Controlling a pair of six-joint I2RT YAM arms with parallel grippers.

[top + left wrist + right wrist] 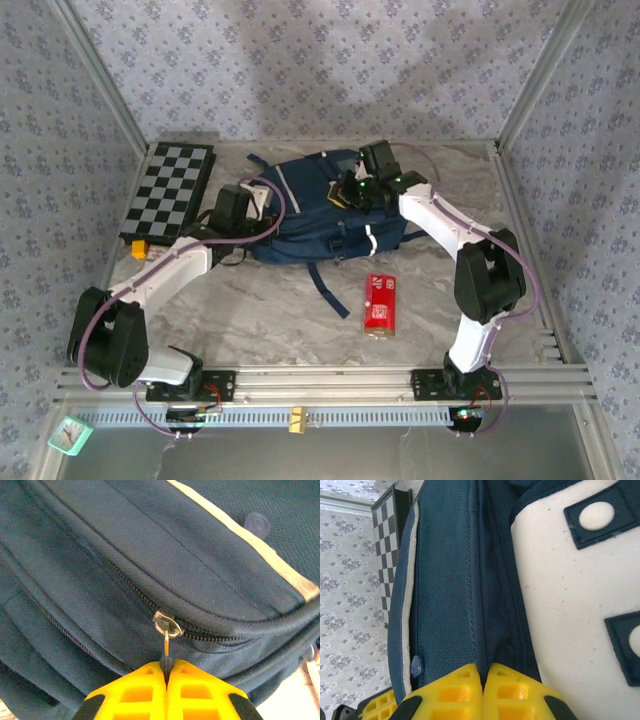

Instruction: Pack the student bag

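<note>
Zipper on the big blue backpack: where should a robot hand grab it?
Pinch the small metal pull tab hanging from the silver slider, coming from the side it dangles toward. It is thin, flat and hangs free of the navy fabric backpack, so a hand can close on both faces. The left hand is shut on it there.

Table (260, 320): grey-white marbled top, metal rail (330, 380) along the near edge. Student bag (300, 215) lies flat toward the far side, roughly centre, biggest thing on it. One dark strap (328, 290) trails off the bag toward the near side onto bare tabletop. Chessboard (170, 190), black and white squares, flat at far left, near the bag, a gap between them. Small yellow piece (138, 250) at the board's near corner, touching or not, cannot tell. Red packet (380, 303) lies flat nearer than the bag, just right of the strap end, apart from both
</note>
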